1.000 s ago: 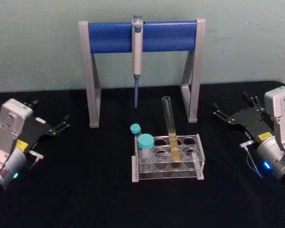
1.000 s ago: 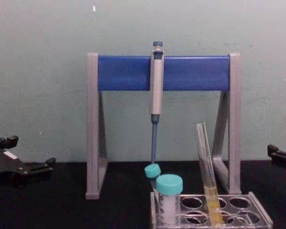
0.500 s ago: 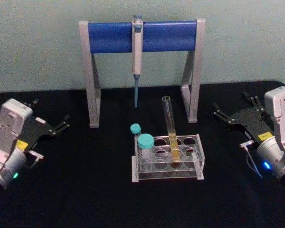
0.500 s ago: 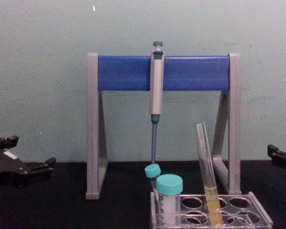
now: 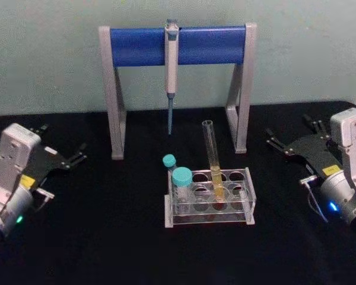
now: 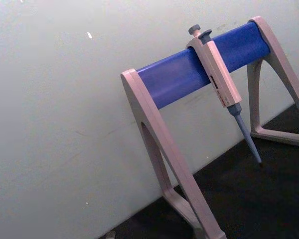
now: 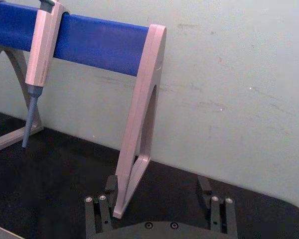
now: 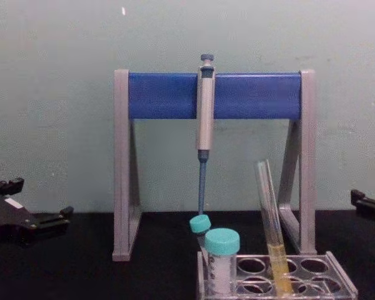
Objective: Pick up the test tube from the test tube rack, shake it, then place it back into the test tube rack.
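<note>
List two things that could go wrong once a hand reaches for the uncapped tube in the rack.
1. The test tube leans in the test tube rack and is uncapped; a bump or hard shake could spill its yellow liquid.
2. Two teal-capped tubes stand close beside it, so the right hand, now open and off to the side, might knock them.

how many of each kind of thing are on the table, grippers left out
long uncapped test tube: 1
teal-capped tubes: 2
test tube rack: 1
pipette: 1
pipette stand: 1
total: 6
</note>
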Available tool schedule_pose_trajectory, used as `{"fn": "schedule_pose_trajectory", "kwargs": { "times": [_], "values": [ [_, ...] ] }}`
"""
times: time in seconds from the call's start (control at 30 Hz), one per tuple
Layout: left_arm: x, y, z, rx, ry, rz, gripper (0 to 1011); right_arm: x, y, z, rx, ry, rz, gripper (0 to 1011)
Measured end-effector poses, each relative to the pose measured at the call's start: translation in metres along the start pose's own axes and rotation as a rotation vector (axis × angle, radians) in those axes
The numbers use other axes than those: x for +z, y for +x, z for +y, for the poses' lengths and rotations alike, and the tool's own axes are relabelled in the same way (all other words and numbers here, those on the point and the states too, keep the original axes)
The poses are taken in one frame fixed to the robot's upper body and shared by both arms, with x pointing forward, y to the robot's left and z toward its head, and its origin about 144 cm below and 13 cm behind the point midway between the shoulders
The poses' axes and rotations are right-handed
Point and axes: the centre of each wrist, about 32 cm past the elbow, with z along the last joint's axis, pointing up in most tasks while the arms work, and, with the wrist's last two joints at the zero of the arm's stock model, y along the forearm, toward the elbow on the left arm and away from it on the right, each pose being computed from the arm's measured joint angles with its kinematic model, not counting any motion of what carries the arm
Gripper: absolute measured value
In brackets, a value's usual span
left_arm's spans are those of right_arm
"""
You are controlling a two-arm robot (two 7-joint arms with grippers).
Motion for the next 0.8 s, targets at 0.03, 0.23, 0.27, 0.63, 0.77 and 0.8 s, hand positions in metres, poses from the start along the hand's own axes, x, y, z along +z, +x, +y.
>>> {"fn": "schedule_pose_trajectory", "kwargs": {
  "times": [0.03,0.23,0.27,0.63,0.77,0.8],
  "values": [
    [0.0,0.0,0.0,0.0,0.0,0.0,1001,0.0,0.0,0.0,0.0,0.0,0.0,1000],
    [0.0,0.0,0.0,0.0,0.0,0.0,1001,0.0,0.0,0.0,0.0,0.0,0.0,1000],
    [0.0,0.0,0.0,0.0,0.0,0.0,1001,0.0,0.0,0.0,0.0,0.0,0.0,1000],
    [0.0,0.0,0.0,0.0,0.0,0.0,1001,0.0,0.0,0.0,0.0,0.0,0.0,1000],
    [0.0,0.0,0.0,0.0,0.0,0.0,1002,0.0,0.0,0.0,0.0,0.0,0.0,1000],
    [0.0,0.0,0.0,0.0,0.0,0.0,1002,0.0,0.0,0.0,0.0,0.0,0.0,1000]
  ]
}}
